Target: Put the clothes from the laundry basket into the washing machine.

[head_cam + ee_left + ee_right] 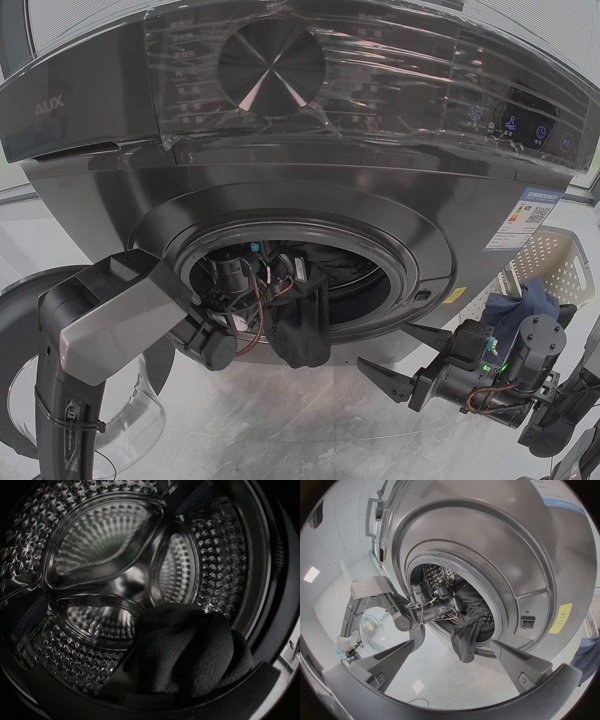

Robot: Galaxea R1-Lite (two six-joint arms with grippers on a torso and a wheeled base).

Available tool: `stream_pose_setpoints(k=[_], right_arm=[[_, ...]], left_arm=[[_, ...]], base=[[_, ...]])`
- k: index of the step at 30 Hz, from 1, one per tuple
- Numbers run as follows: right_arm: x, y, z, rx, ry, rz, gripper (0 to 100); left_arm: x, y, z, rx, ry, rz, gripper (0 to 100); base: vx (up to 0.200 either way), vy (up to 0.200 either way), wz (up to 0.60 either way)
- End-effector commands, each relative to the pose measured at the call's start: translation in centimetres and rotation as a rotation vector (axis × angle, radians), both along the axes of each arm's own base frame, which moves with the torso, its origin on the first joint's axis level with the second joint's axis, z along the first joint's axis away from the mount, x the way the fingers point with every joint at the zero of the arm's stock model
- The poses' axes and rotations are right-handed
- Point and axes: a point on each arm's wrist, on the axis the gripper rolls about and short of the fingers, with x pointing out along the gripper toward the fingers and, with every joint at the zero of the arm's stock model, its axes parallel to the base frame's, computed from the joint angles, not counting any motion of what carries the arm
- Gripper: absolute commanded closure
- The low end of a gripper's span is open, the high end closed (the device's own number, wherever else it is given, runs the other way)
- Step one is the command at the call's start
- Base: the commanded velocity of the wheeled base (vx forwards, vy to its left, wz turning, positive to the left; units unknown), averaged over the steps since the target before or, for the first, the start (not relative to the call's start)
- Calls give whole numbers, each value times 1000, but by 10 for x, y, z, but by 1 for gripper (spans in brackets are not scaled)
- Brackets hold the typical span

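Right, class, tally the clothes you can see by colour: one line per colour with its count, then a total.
Black garment: 1, hanging out over the washer door rim
Blue garment: 1, in the basket
Total: 2

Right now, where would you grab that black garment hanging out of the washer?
Grab the black garment by its dangling fold below the door rim, coming from the front with the open right pincer; that fold hangs free outside, but close to the left arm.
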Motion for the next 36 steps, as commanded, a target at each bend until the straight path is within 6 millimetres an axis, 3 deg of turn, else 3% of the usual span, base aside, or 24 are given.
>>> stream_pose_setpoints(k=[1, 9, 10, 13, 20, 30, 31, 36], right_arm=[[-3, 3, -1, -2, 4, 17, 0], [-3, 4, -1, -2, 6, 19, 0], [-3, 4, -1, -2, 6, 19, 0], [-3, 4, -2, -2, 6, 20, 0], [-4, 6, 0, 4, -1, 28, 0], [-6, 7, 0, 4, -1, 34, 0], [-6, 7, 0, 4, -1, 34, 0], [-6, 8, 1, 5, -2, 36, 0]], left_arm=[[29, 4, -3, -7, -3, 49, 100], [41, 1, 0, -30, -26, 88, 100], [40, 1, -1, -27, -19, 90, 0], [33, 0, -7, -12, 27, 95, 0], [-4, 2, -22, 73, 258, 33, 0], [-13, 2, -46, 155, 362, 28, 0], [-13, 2, -46, 155, 362, 28, 100], [-11, 0, -55, 159, 367, 25, 100]], base=[[0, 0, 0], [0, 0, 0], [0, 0, 0], [0, 0, 0], [0, 0, 0], [0, 0, 0], [0, 0, 0], [0, 0, 0]])
